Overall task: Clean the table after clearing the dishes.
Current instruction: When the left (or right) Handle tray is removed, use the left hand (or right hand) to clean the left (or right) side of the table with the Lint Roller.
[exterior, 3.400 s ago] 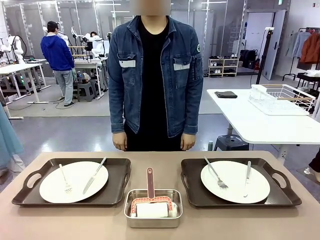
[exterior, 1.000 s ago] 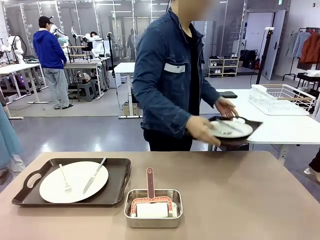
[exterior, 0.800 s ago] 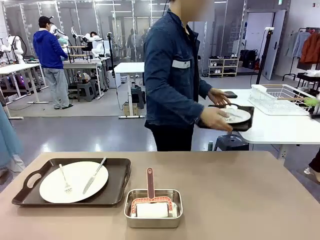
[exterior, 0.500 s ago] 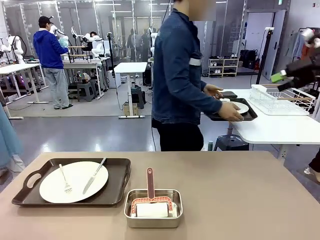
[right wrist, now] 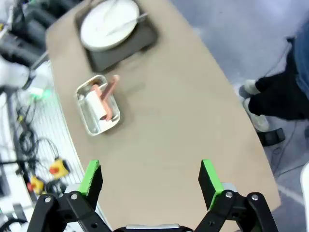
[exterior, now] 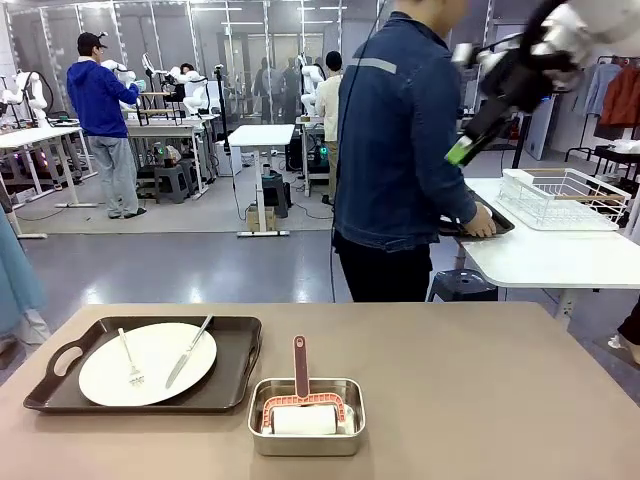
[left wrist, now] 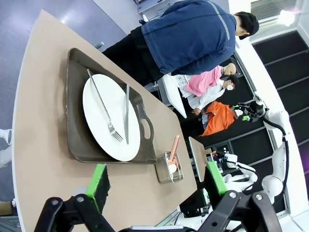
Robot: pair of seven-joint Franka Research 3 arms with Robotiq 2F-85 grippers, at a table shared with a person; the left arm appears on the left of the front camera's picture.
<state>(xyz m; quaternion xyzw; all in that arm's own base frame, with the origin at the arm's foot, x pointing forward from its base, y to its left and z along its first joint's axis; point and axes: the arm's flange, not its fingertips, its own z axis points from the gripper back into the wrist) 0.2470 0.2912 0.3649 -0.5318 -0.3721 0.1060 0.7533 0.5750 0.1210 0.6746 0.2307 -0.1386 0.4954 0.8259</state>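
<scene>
Tan table (exterior: 480, 400), plate (exterior: 148, 363) on tray (exterior: 238, 372), left gripper (left wrist: 155, 170) apart, right gripper (right wrist: 149, 166) apart, high

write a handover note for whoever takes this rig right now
Left tool: open, empty, facing the tray.
Right tool: open, empty, raised high above the table.
Dishes: one plate with fork and knife sits on its tray at the table's left; the person's hand rests a second tray on the white table.
Steel pan with the roller sits front centre.
Left: clear that first tray, then clean the table.
</scene>
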